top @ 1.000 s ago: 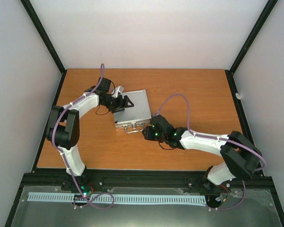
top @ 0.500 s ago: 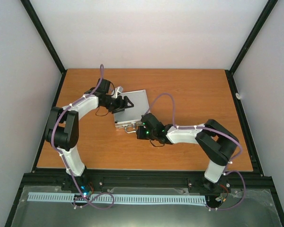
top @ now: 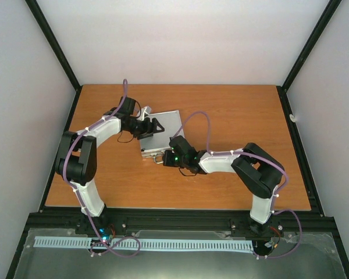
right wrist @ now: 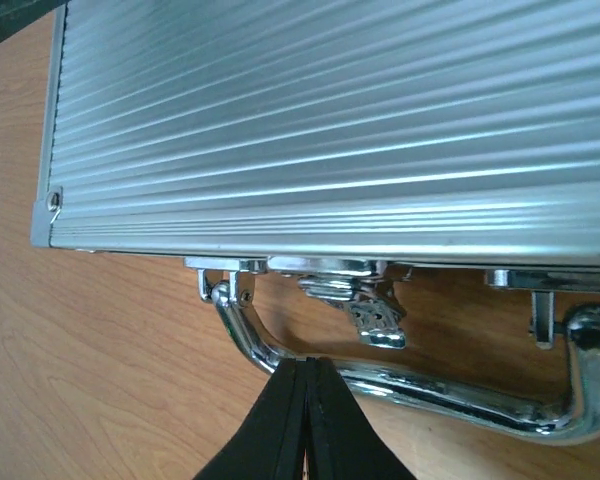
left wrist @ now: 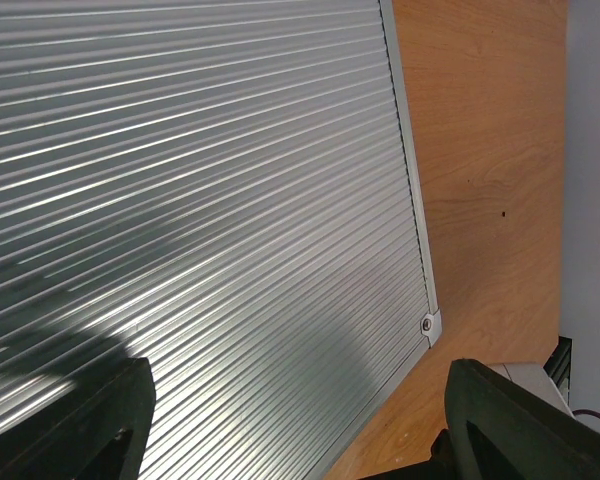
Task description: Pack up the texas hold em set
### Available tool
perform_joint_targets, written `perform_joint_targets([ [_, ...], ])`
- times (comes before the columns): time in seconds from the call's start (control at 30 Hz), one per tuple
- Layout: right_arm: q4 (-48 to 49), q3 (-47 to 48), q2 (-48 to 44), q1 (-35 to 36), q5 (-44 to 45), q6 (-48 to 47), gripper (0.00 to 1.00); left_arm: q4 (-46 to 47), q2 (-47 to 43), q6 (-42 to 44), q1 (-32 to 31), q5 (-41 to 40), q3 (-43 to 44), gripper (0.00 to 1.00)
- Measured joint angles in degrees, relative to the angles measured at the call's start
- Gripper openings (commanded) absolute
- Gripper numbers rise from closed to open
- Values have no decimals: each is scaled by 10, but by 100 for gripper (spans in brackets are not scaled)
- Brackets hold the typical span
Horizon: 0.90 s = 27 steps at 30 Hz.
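Note:
The silver aluminium case [top: 166, 131] lies flat on the table with its ribbed lid down; chips, cards and dice are hidden. My left gripper [top: 157, 127] is open, its jaws spread wide just over the lid [left wrist: 200, 200]. My right gripper [top: 164, 158] is shut and empty, its tips [right wrist: 305, 362] against the chrome handle [right wrist: 450, 392] on the case's near side. A chrome latch [right wrist: 372, 318] hangs loose from the front edge, just beyond the tips.
The case sits left of centre on the wooden table [top: 232, 116]. Black frame rails [top: 296, 133] border the table, with white walls behind. A bare wood strip [left wrist: 490, 180] lies beside the case's right edge.
My right arm has folded and its gripper has slid left along the case's near side to the handle. The left arm and the case have stayed put.

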Motion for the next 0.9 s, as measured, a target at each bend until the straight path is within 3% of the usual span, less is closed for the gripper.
perform_joint_targets([
  [0.9, -58, 59, 42, -5, 33, 10, 3, 7, 0, 0, 0, 5, -5, 83],
])
